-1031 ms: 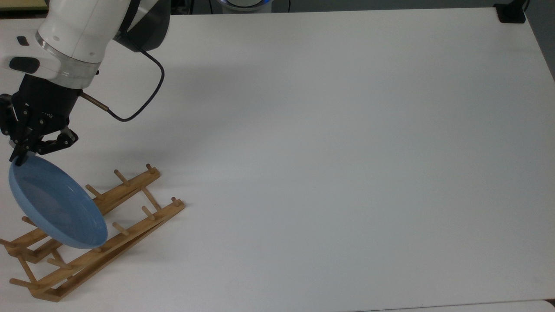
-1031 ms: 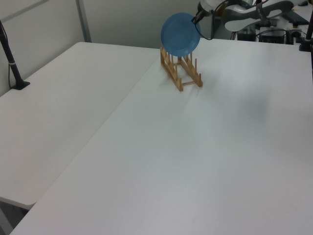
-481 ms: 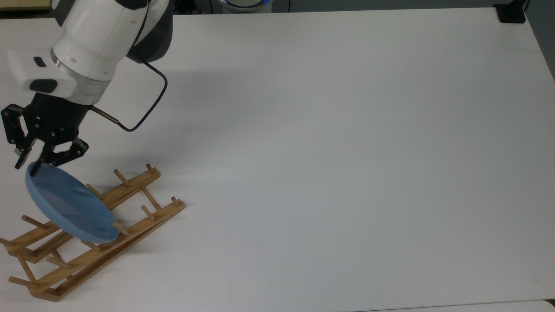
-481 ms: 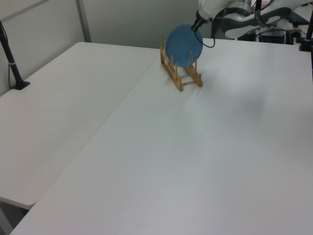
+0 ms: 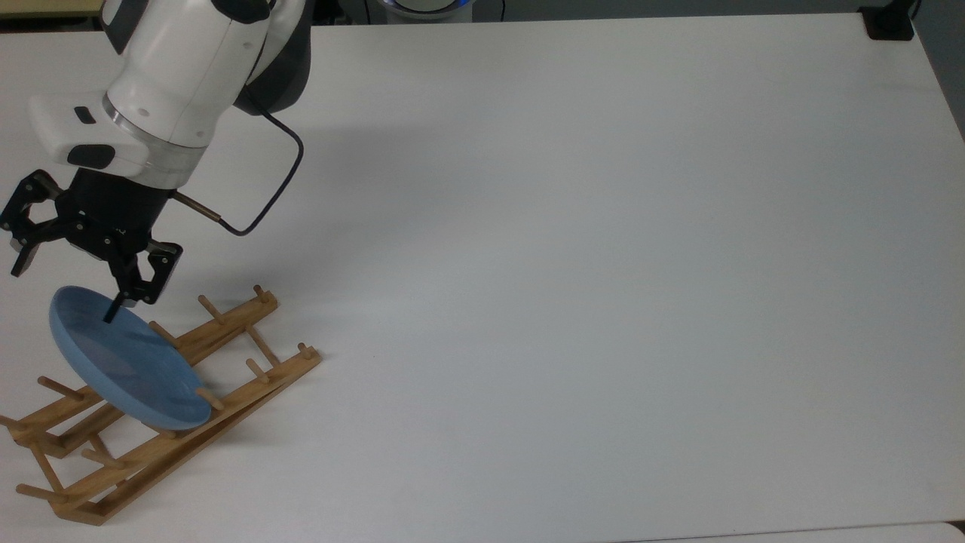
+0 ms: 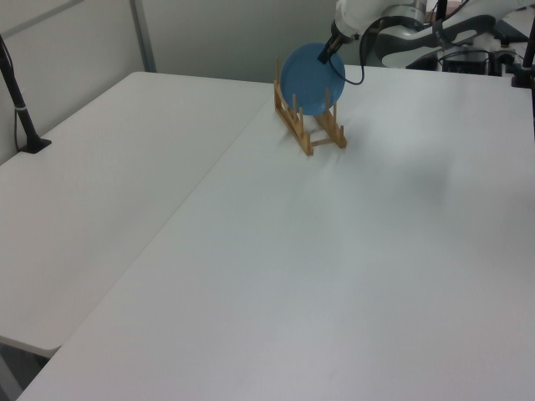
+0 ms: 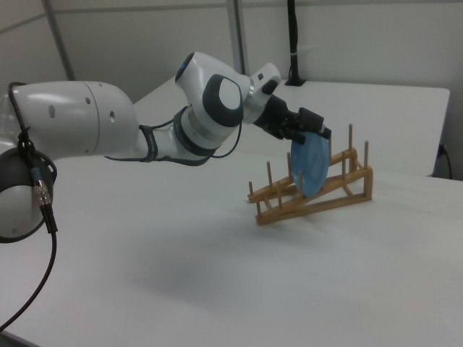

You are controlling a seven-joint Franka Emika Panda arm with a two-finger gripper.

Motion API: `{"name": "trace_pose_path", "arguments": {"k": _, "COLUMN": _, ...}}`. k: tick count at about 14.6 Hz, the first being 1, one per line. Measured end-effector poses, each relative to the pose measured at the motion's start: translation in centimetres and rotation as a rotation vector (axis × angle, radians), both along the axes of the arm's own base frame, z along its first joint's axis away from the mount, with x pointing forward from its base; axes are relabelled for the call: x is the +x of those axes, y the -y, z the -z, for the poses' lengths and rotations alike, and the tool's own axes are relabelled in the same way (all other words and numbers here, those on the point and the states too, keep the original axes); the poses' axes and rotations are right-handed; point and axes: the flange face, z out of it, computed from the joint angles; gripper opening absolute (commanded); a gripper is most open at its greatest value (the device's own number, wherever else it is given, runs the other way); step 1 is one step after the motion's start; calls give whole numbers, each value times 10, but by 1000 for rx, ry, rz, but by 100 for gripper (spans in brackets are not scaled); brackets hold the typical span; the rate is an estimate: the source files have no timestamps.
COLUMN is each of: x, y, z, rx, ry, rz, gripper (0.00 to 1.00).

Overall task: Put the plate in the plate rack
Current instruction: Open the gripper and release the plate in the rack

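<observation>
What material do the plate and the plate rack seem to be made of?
The plate: probably glazed ceramic or hard plastic; its light-blue surface is plain, smooth and slightly glossy, so the look leaves this open. The plate rack: unpainted light-brown wood, it seems, with a matte finish; its rails and round upright pegs look like bare timber.

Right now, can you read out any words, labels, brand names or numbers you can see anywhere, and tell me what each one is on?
No text can be read.
The plate: plain blue, no marking.
The plate rack: bare wood, no label.
The table: plain white, nothing printed.
The gripper: its black body carries no legible marking in the top view.
The robot arm: white and grey shells, no legible lettering.
</observation>
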Motion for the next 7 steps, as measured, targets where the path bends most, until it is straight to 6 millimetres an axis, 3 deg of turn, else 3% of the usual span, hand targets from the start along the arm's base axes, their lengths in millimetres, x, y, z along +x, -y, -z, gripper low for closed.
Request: {"name": "trace_pose_path", "arguments": {"k": 7, "x": 4, "y": -69, "z": -41, "rx": 270, "ry": 95, "rz": 95, "gripper": 100}}
